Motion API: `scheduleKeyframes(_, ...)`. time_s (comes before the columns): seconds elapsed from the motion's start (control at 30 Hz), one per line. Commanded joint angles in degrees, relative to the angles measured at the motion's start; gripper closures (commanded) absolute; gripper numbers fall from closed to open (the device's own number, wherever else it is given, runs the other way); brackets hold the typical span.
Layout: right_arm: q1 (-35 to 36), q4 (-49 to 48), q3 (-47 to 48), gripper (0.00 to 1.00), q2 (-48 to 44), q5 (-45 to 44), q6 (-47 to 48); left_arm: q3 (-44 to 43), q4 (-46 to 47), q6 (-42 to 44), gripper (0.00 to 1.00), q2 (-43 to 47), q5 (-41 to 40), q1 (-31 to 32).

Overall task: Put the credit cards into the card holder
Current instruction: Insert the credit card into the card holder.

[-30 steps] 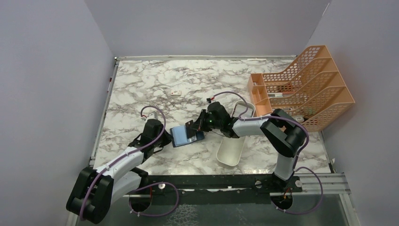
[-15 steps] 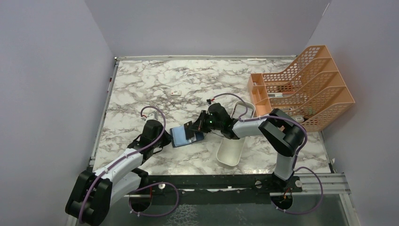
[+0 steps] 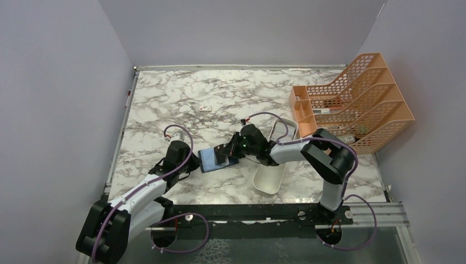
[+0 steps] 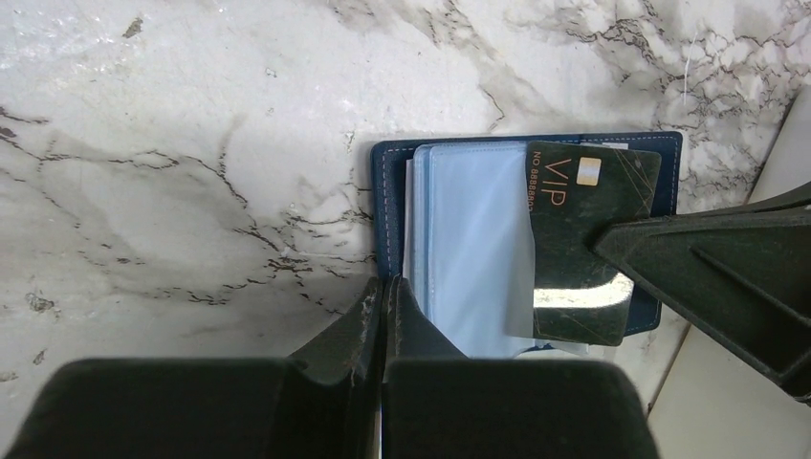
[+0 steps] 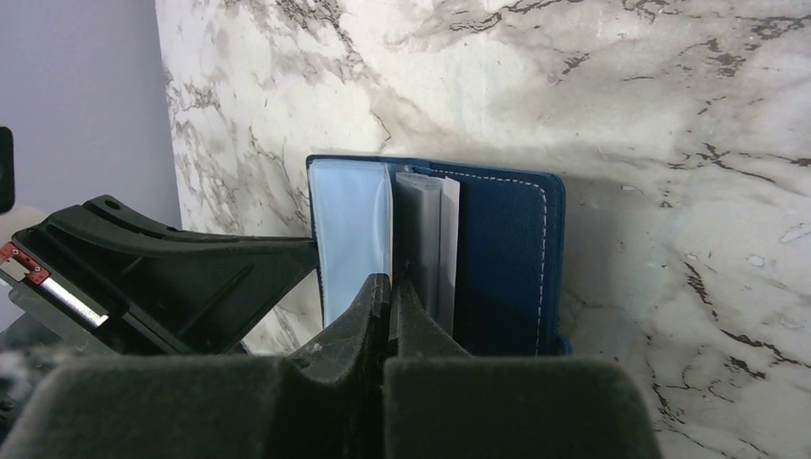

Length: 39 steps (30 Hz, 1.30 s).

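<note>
Overhead, a white marble-patterned tabletop (image 3: 159, 104) carries a small navy-blue bifold card holder (image 3: 215, 160). It lies open near the middle, between two black-and-white robot arms, with its pale blue inner sleeves facing up.

The left tool (image 4: 383, 304) is closed, its two black fingertips pressed together right at the edge of the card holder nearest the left arm. Whether they pinch any of its material cannot be told.

The right tool (image 5: 390, 292) is also closed, clamped on a thin dark credit card (image 4: 574, 215) with gold VIP lettering and a small chip. In the left wrist view, the credit card lies slightly tilted over one panel of the holder. One edge overlaps a clear plastic sleeve, and the opposite side is covered by the right tool's black finger. In the right wrist view, the card shows only edge-on, as a thin line rising from between the fingers, with a pale blue sleeve on one side and a grey one on the other.

A long white oblong tray (image 3: 269, 179) sits just beside the holder, partly under the right arm. An orange mesh file rack (image 3: 357, 104) stands at the far right. A tiny white block with a red mark (image 3: 205, 109) lies further back, well apart.
</note>
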State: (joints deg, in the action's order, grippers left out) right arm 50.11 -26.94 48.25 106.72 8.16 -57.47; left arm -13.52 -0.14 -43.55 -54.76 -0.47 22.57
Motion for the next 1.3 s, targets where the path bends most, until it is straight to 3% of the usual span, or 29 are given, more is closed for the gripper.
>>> scheduleKeyframes(0.0,0.7,3.7,-1.8,0.99,-0.2,-3.8,0.2,0.8,-0.7,0.7,1.0,1.4,-0.4,-0.2)
scheduleKeyframes(0.47,0.8,6.6,-3.7,0.99,-2.8,-7.7,2.3,1.1,-0.8,0.8,1.0,1.8,-0.6,-0.2)
scheduleKeyframes(1.07,1.7,3.1,-1.4,0.98,2.3,0.0,2.2,0.2,-0.5,0.9,1.0,0.9,-0.1,-0.2)
scheduleKeyframes(1.27,1.7,7.0,1.3,0.84,3.2,-0.1,4.1,-0.3,-0.8,1.2,1.0,1.1,0.1,-0.2)
